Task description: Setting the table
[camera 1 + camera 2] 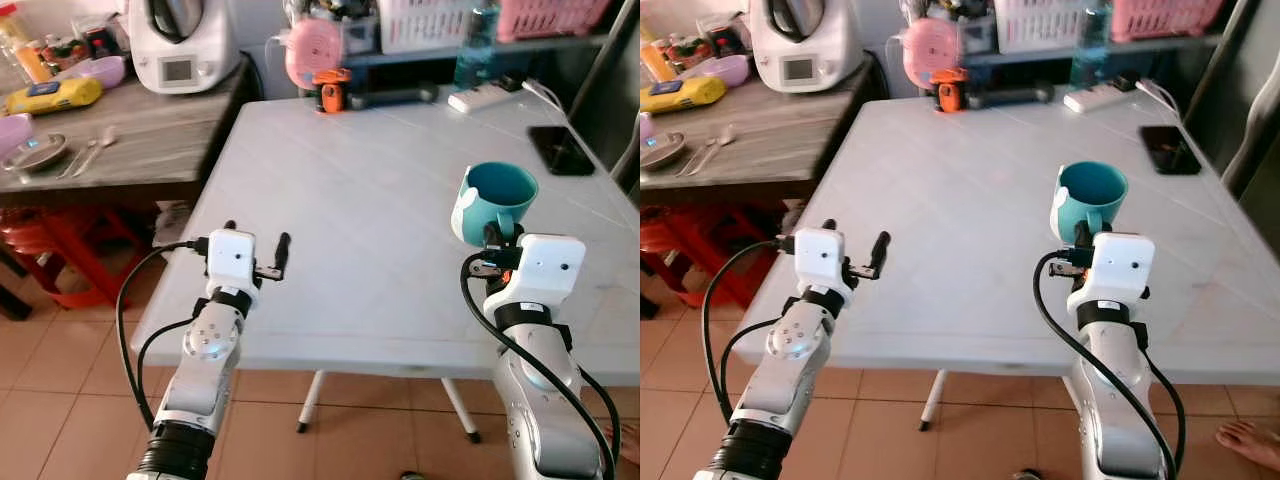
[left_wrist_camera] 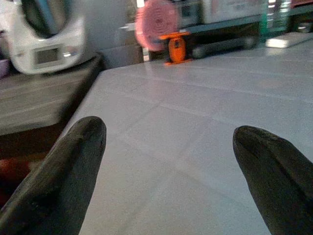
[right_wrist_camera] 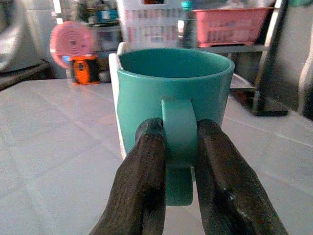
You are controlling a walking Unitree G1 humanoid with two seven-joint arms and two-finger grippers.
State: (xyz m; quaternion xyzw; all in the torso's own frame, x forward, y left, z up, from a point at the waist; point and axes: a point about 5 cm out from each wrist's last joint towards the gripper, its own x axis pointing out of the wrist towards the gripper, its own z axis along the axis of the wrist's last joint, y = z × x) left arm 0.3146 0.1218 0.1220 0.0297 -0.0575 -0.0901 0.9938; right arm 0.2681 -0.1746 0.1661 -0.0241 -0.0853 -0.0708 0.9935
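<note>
Above table [image 1: 380, 200], one mug [image 1: 495, 200], right tool [image 3: 178, 147] gripping

A teal mug [image 1: 497, 198] with a white patch sits over a pale grey-white table [image 1: 380, 200].

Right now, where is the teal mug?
The teal mug is held by its handle in the right gripper, over the right side of the white table, short of the black phone.
</note>
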